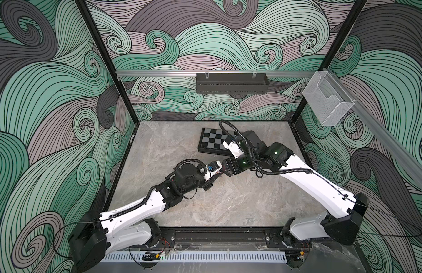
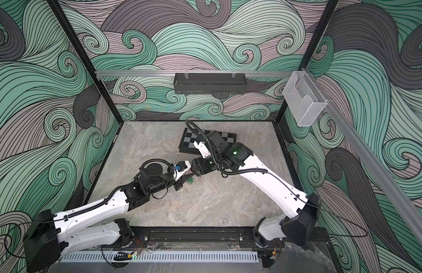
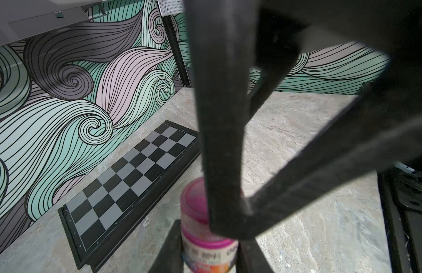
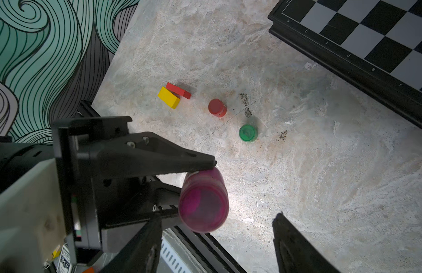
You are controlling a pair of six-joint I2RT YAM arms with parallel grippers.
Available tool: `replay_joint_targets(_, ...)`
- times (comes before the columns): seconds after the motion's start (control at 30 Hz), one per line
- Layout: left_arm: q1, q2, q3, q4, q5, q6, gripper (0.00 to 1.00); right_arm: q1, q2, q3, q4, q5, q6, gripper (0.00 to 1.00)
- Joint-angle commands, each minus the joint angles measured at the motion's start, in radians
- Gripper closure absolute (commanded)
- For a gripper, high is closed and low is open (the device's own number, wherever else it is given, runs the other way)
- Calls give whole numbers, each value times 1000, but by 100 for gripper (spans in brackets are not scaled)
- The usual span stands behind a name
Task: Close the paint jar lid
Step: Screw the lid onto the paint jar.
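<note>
The pink lid (image 4: 203,203) sits on the mouth of the paint jar (image 3: 206,253), so the placing looks done. I cannot tell whether it is screwed tight, and I judge that the tightening twist is what is left.

My left claw (image 3: 210,247) is pinching the jar's body, one finger on each side just below the lid, with the lid end turned toward my right claw (image 4: 218,218). I cannot tell whether the jar's base rests on the desk (image 4: 323,165) or hangs above it. In both top views the jar is hidden beneath my two wrists, near the middle of the desk, on the near side of the chessboard (image 1: 211,139).

My right claw hangs over the jar, spread wider than the lid, with the lid between its fingers (image 4: 292,243). In the right wrist view one finger stands clearly apart from the rim. The other lies close beside it, but I cannot say that it touches. The right claw grips nothing yet.

By my reckoning those fingers must meet the rim evenly before any turn. An off-centre bite could tip the jar in my left claw's pinch.
</note>
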Motion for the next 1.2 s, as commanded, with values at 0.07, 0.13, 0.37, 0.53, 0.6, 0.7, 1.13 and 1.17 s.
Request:
replay_joint_targets(0.07, -6, -11, 10, 42, -6, -12, 90, 23, 44, 40, 14, 48, 12, 35)
replay_joint_targets(0.13, -5, -13, 10, 42, -6, -11, 90, 27, 49, 40, 13, 50, 14, 40)
replay_joint_targets(0.37, -5, -21, 8, 43, -7, -13, 90, 31, 61, 33, 25, 32, 18, 56)
replay_joint_targets(0.53, -5, -26, 5, 44, -2, -17, 90, 31, 57, 26, 34, 21, 11, 68)
replay_joint_targets(0.6, -6, -32, 2, 53, 7, -26, 90, 31, 60, 22, 35, 8, 2, 70)
replay_joint_targets(0.7, -6, -42, -9, 79, 20, -39, 90, 29, 60, 15, 35, -15, -16, 74)
replay_joint_targets(1.13, -6, -97, -54, 140, 137, -103, 97, 22, 14, 11, 48, -146, -178, 79)
replay_joint_targets(1.17, -6, -98, -54, 138, 142, -105, 97, 22, 12, 9, 48, -151, -186, 79)
